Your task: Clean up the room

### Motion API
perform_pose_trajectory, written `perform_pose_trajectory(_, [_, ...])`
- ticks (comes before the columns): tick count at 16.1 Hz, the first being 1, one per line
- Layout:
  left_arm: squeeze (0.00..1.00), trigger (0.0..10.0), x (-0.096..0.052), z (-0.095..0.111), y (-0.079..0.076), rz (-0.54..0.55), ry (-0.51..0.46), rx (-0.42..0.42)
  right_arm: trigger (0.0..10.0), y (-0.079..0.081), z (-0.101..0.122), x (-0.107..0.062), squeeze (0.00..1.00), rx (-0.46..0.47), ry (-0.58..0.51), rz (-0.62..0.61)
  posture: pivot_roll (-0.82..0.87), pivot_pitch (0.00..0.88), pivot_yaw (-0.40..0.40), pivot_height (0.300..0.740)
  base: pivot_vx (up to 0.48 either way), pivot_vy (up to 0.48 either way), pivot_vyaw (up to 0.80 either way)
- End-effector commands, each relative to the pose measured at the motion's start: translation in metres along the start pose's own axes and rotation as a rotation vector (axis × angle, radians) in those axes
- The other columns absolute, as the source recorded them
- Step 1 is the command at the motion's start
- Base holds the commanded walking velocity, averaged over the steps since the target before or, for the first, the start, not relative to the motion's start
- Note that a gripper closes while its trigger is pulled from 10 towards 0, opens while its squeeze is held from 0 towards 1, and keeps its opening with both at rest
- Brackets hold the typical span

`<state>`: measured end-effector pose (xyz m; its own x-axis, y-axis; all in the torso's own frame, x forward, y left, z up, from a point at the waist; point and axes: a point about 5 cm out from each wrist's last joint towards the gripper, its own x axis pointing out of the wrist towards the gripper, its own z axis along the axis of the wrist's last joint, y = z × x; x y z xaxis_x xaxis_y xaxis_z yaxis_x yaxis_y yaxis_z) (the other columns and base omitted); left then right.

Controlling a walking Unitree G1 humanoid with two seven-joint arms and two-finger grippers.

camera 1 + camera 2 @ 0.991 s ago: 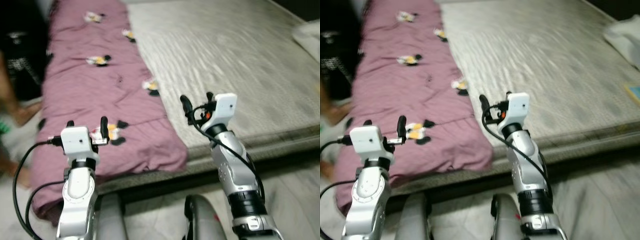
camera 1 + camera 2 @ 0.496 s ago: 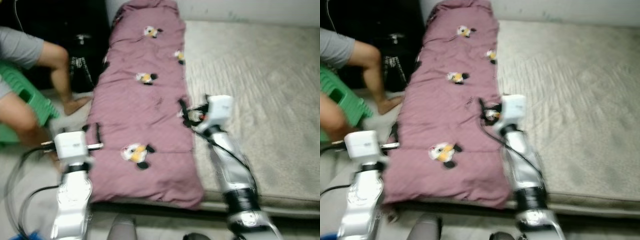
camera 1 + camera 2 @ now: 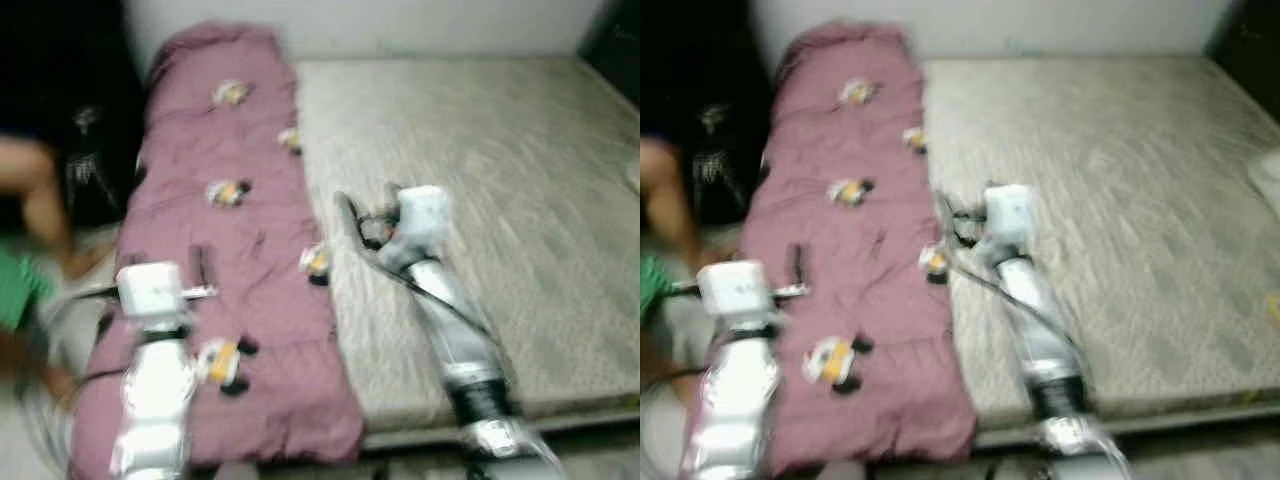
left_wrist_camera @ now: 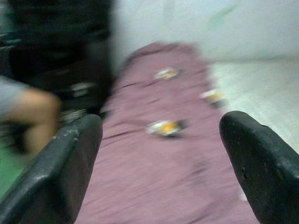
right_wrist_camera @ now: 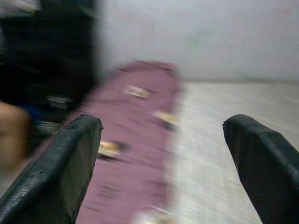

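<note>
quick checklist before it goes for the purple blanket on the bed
1. Left gripper jaws open, nothing held: ok.
2. Right gripper jaws open, nothing held: ok.
3. Blanket within view, lying along the mattress left side: ok.
4. Left gripper over the blanket, right gripper near its edge: ok.
5. Person close by the bed's left side: not ok.
6. Picture sharp enough to aim: not ok, blurred.

**No legible writing**

All views are motion-blurred, and no text, brand, number or sign can be read. The purple blanket [image 3: 230, 250] along the left edge of the bed [image 3: 480, 180] carries small yellow, white and black printed patches [image 3: 226, 192], but these are pictures, not letters. Pale marks on the dark object [image 3: 85, 150] beside the bed are too smeared to tell.
</note>
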<state>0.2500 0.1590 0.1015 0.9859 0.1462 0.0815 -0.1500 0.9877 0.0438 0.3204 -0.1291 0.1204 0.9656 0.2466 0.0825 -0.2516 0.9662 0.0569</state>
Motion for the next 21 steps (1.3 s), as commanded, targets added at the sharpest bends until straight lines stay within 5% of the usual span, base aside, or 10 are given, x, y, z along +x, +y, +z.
perform_pose_trajectory(1, [0.00,10.0,-0.003,-0.004,0.004,0.001,0.010,0.030,10.0,0.006,0.000,0.002,0.00,0.014,-0.002,0.008,-0.01,0.000,-0.001,0.740,0.000,0.000,0.00])
perform_pose_trajectory(7, [0.00,10.0,-0.005,-0.006,0.001,-0.002,0.025,0.012,10.0,0.014,-0.001,0.003,0.00,-0.002,0.003,0.053,-0.02,0.000,0.000,0.740,0.000,0.000,0.00])
perform_pose_trajectory(14, [0.00,10.0,-0.006,-0.007,-0.003,-0.038,0.042,-0.016,10.0,0.015,0.001,0.004,0.00,-0.011,-0.016,0.072,-0.01,0.000,-0.003,0.740,0.000,0.000,0.70])
perform_pose_trajectory(21, [0.00,10.0,-0.006,-0.007,0.000,-0.021,0.045,-0.014,10.0,0.021,0.000,0.003,0.00,-0.012,-0.017,0.099,0.00,0.000,-0.006,0.740,0.000,0.000,0.00])
